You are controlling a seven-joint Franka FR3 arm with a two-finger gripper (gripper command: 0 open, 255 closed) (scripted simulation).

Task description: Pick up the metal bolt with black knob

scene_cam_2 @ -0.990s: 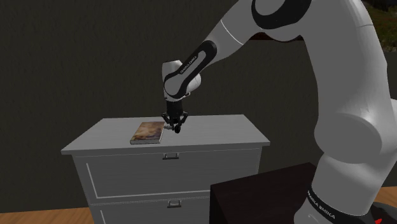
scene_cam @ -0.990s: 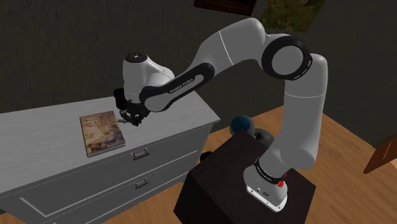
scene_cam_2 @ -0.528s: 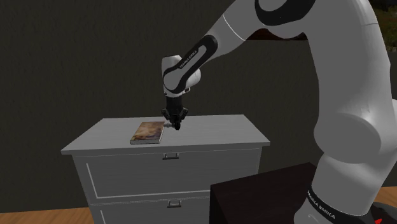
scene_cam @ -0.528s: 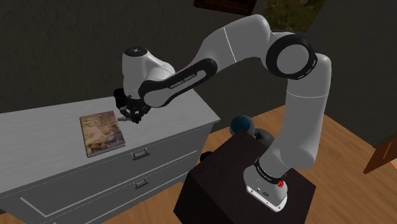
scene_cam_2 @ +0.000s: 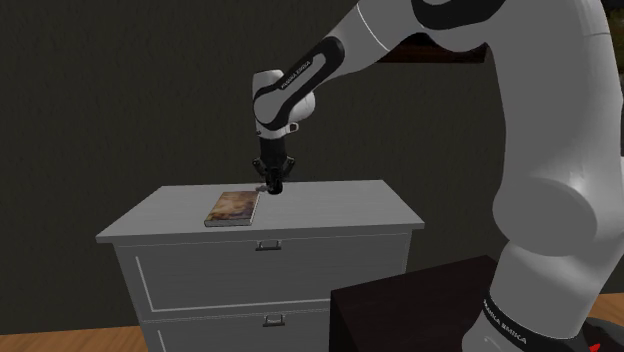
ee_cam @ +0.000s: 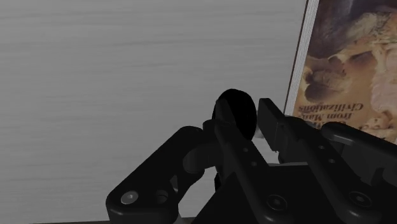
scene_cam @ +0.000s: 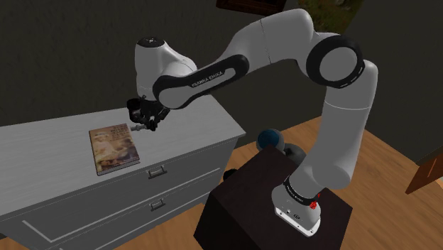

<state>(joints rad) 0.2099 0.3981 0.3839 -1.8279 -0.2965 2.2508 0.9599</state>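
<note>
The gripper (ee_cam: 245, 116) is clamped on the bolt (ee_cam: 236, 112). The bolt's black knob sits pinched between the fingers, above the tabletop (ee_cam: 127, 76), and a book (ee_cam: 347, 70) lies just beside the gripper.

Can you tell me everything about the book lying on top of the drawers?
The book lies flat and closed, cover up, on the grey top of the dresser. Its cover is a brownish picture with small print on it, and the page edges look white along one long side. Only the dresser touches it. The gripper, shut on a bolt with a black knob, hangs just past that side, apart from the book.
</note>
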